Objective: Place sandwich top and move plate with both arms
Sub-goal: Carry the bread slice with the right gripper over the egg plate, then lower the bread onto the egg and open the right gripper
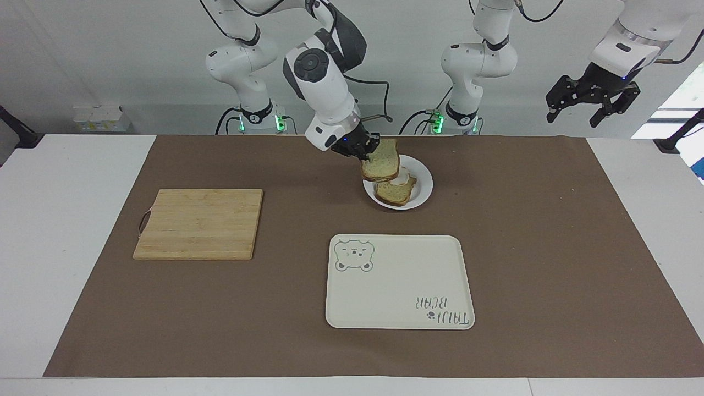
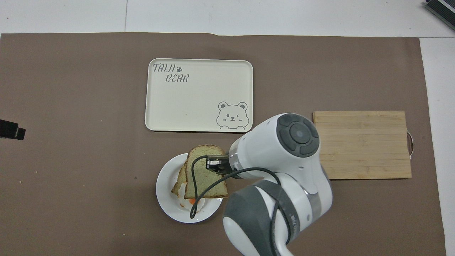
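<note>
Plate (image 1: pixel 423 190) holding egg-topped bread (image 1: pixel 394 192), tray (image 1: pixel 399 282) bare

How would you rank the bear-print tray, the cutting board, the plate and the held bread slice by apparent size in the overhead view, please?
1. Bear-print tray, largest.
2. Cutting board, close to the tray and part hidden by the arm, so this order is unsure.
3. Plate.
4. Held bread slice, raised nearer the camera, so it looks bigger than it is.

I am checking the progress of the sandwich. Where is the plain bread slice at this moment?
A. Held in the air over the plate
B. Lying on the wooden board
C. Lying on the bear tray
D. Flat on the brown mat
A: the right hand grips the plain slice above the plate, not yet resting on the egg slice.
</note>
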Motion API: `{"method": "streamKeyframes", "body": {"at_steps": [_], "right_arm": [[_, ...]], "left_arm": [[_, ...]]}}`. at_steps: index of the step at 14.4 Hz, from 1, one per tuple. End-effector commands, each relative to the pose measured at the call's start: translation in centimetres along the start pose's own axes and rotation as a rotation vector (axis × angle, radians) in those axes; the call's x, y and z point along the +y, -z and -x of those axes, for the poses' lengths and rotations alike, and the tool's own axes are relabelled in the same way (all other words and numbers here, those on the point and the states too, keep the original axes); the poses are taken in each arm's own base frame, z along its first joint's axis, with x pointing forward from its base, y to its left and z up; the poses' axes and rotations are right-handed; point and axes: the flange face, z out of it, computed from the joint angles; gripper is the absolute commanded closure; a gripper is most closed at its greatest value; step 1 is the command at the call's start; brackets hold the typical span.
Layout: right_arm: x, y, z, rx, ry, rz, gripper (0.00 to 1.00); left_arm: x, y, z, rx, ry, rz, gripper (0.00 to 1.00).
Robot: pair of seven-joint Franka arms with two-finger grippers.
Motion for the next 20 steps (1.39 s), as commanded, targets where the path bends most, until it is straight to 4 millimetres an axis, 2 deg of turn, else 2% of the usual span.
{"method": "streamKeyframes", "body": {"at_steps": [1,4,6,10,15,18,20], "right_arm": [[-2.9,-4.9,0.6,0.024,-0.014,-0.009,1.0],[-4.7,-10.0,1.1,0.032,0.033,0.015,1.0],[-5.0,-12.0,1.5,0.032,0.067,0.039,1.0],[-3.5,-13.2,2.1,0.0,0.163,0.072,1.0],[-2.5,-13.4,1.9,-0.002,0.139,0.074,1.0],[-1.9,-14.6,2.0,0.013,0.086,0.064,1.0],[-1.7,-14.7,2.0,0.022,0.081,0.061,1.0]], "left_arm": [[0.3,0.0,0.8,-0.006,0.005,0.007,0.0],[0.0,0.1,0.9,-0.004,0.011,0.008,0.0],[-0.3,0.1,0.9,-0.004,0.016,0.008,0.0],[-0.2,0.1,0.9,-0.004,0.014,0.008,0.0],[0.5,0.0,0.9,-0.012,0.003,0.01,0.0],[0.5,0.0,0.9,-0.012,0.0,0.01,0.0],[0.5,0.0,0.9,-0.012,0.002,0.01,0.0]]}}
